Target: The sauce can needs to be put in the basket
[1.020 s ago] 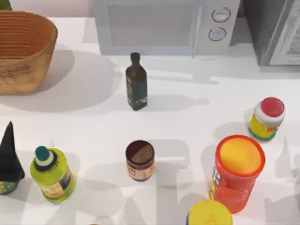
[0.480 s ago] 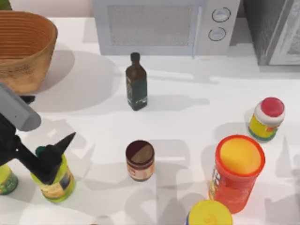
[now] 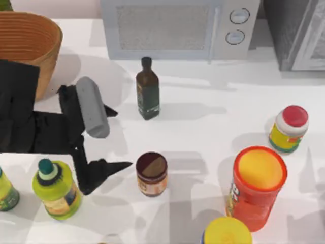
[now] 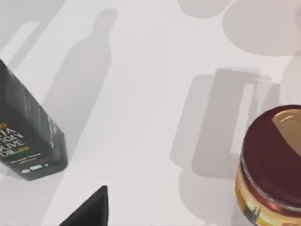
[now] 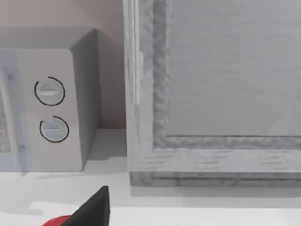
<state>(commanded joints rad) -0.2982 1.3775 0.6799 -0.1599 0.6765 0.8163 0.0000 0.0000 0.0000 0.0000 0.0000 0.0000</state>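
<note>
Your left gripper (image 3: 112, 137) has swung in from the tabletop's left edge over the last second. A second ago it was barely in sight at the front-left corner; half a second ago it hung over the green bottle (image 3: 56, 189); now it is out over the open tabletop, between the dark olive oil bottle (image 3: 147, 90) and the sauce can (image 3: 151, 174). Its fingers are spread wide and hold nothing: one fingertip (image 3: 123, 164) points at the can from just beside it, and the other sits nearer the oil bottle.

The sauce can itself has not moved. It stands upright toward the front edge of the tabletop, a little left of centre, untouched. In the left wrist view the can (image 4: 273, 165) sits off to one side, with the oil bottle (image 4: 26, 136) on the other, so the jaws look not yet centred on it.

The basket (image 3: 28, 51) waits at the back-left corner, well apart from the can and partly behind the left arm.

What this means for you: the approach is under way and the grasp is not yet made. I judge the next need is to bring the open jaws around the can without brushing the oil bottle.

Your right arm is parked at the front-right, its wrist view facing mainly the grey framed cabinet.
</note>
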